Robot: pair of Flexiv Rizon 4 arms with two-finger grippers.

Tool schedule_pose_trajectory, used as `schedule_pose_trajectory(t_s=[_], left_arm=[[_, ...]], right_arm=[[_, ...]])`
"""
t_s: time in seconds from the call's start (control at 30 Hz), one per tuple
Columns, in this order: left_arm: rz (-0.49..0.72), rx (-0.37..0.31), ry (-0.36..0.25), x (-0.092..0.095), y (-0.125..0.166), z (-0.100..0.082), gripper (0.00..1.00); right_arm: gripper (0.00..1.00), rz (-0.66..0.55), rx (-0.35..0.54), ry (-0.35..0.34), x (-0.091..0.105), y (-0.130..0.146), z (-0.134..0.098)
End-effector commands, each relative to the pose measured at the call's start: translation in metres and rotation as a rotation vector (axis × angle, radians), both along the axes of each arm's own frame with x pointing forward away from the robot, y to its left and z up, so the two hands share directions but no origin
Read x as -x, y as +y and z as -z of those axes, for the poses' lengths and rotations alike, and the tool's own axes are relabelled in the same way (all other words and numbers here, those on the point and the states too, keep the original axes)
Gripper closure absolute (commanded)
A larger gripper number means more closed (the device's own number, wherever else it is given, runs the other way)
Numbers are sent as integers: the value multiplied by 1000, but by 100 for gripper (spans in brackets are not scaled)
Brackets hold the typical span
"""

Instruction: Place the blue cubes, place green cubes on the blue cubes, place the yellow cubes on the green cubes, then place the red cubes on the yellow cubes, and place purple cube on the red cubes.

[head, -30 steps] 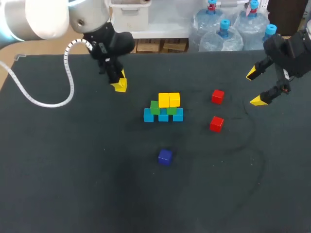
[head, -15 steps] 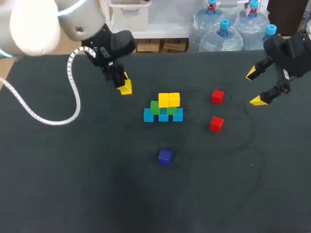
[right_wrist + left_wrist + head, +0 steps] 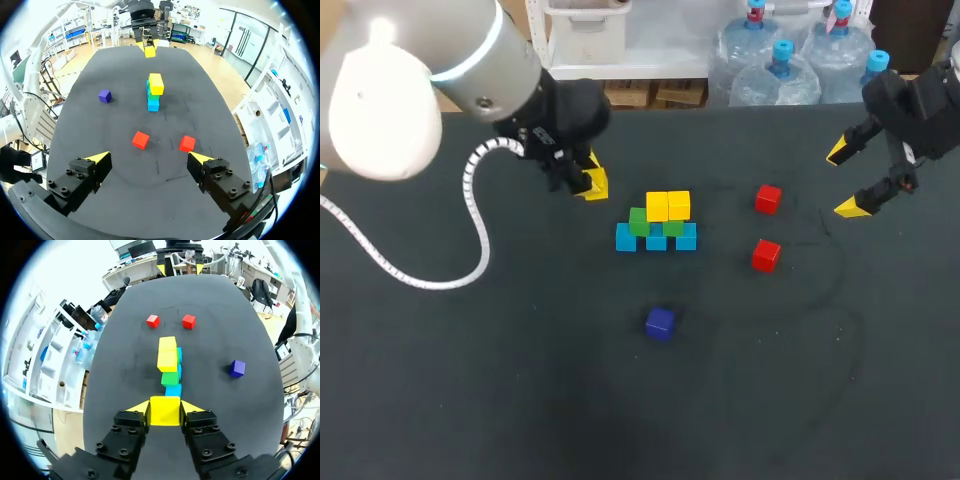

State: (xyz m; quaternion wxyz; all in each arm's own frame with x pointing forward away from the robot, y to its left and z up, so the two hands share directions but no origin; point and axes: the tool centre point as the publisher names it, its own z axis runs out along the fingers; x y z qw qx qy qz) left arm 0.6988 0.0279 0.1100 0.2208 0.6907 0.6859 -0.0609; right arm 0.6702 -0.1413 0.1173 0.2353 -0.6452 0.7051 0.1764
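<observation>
Left gripper (image 3: 165, 406) is clamping a yellow cube (image 3: 164, 413) at 10 o'clock from the blue-green-yellow cube stack (image 3: 657, 224). Right gripper (image 3: 845, 179) is hanging spread apart.

White arm (image 3: 400, 100), coiled cable (image 3: 485, 245), black yellow-tipped right hand (image 3: 845, 180)

The stack (image 3: 657, 225) sits mid table (image 3: 470, 400), far cube (image 3: 767, 198) and near cube (image 3: 765, 254) on its right, lone cube (image 3: 659, 322) out front.
</observation>
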Motion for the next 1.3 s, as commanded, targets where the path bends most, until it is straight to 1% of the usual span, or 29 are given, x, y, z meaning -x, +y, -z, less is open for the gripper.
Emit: schedule_pose_trajectory(t_s=[0.03,0.33,0.57,0.83,1.3], left_arm=[[4,-7,-19,2,-7,5,100],[76,-56,23,5,-18,8,100],[94,-74,41,5,-24,14,100],[93,-87,76,2,-27,24,100],[101,-95,93,0,-34,30,100]], right_arm=[[0,-1,-2,0,-1,0,0],[0,-1,-2,0,-1,0,0],[0,-1,-2,0,-1,0,0],[0,-1,-2,0,-1,0,0],[0,-1,-2,0,-1,0,0]])
